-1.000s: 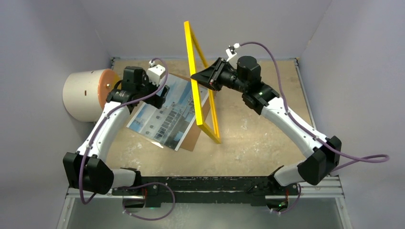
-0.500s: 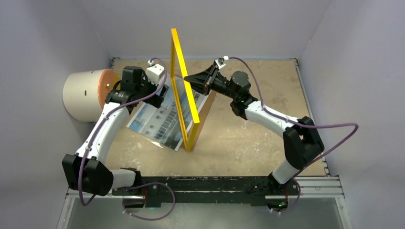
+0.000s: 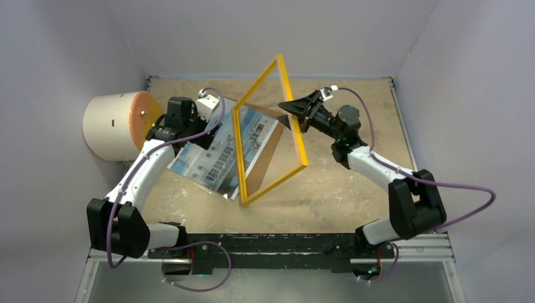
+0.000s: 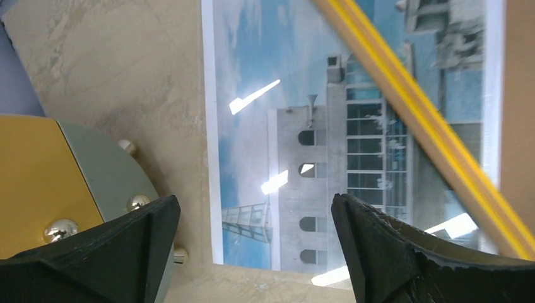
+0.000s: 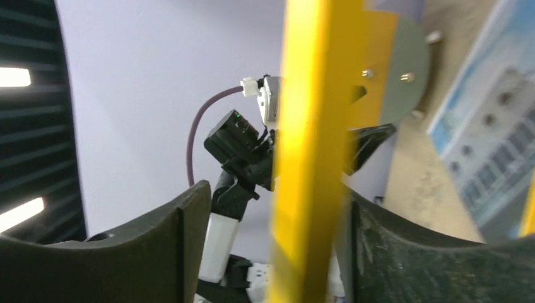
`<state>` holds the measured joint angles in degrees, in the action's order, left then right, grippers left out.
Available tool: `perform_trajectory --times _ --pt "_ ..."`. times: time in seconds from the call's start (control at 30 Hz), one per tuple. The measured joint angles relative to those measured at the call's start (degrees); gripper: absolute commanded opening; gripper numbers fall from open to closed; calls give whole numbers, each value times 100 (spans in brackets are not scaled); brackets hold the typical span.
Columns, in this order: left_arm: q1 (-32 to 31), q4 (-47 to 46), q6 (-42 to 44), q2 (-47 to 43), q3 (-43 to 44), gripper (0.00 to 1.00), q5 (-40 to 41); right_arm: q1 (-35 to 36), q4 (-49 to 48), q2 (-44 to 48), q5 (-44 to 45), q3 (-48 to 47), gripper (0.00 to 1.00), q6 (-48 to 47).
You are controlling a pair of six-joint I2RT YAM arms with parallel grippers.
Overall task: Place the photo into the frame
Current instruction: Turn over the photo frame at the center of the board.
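The yellow frame (image 3: 238,158) stands tilted on its near corner over the photo (image 3: 214,158), a building-and-sky print lying flat on the table. My right gripper (image 3: 291,117) is at the frame's right edge. In the right wrist view the blurred yellow bar (image 5: 309,126) runs between the parted fingers of that gripper (image 5: 277,196), with a gap on its left. My left gripper (image 4: 253,205) hangs open over the photo's (image 4: 303,126) near end, nothing between its fingers. The frame's bar (image 4: 423,117) crosses above the print.
A brown backing board (image 3: 272,131) lies under the photo's right side. A cream cylinder with an orange face (image 3: 117,126) lies at the left wall, close to the left arm. Purple walls close in three sides.
The right gripper's jaws have parted round the frame's edge. The frame has swung from edge-on to a tilted, more face-on lean, and the right arm has shifted right. The left arm barely moved.
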<state>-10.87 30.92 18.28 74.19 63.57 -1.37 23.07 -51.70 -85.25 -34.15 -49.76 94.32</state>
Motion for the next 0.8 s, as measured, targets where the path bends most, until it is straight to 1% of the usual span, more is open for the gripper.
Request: perform_trajectory --times 0.07,0.13,0.27,0.4,0.47,0.53,0.67,0.8 --pt "0 -192 140 66 -258 100 197 -273 282 251 -114 229 78 -293" --pt "0 -463 304 284 -560 100 452 -538 407 420 -275 542 77 -503" --pt "4 -944 538 1047 -1001 100 901 -787 516 474 -468 1141 71 -678" --pt "4 -1189 710 1510 -1204 100 1187 -957 1259 468 -614 1331 64 -1281" --pt "2 -1327 785 1561 -1207 100 1259 -1075 1967 470 -601 1209 60 -1974" --pt "-7 -1484 835 1561 -1207 100 1329 -1202 2898 466 -494 940 56 -2800" --pt "-87 -1873 988 1565 -1318 100 1545 -1300 4684 280 48 15 54 -4498" --pt "-243 -2260 1182 1655 -1615 100 1878 -1300 5657 11 588 -566 54 -5598"
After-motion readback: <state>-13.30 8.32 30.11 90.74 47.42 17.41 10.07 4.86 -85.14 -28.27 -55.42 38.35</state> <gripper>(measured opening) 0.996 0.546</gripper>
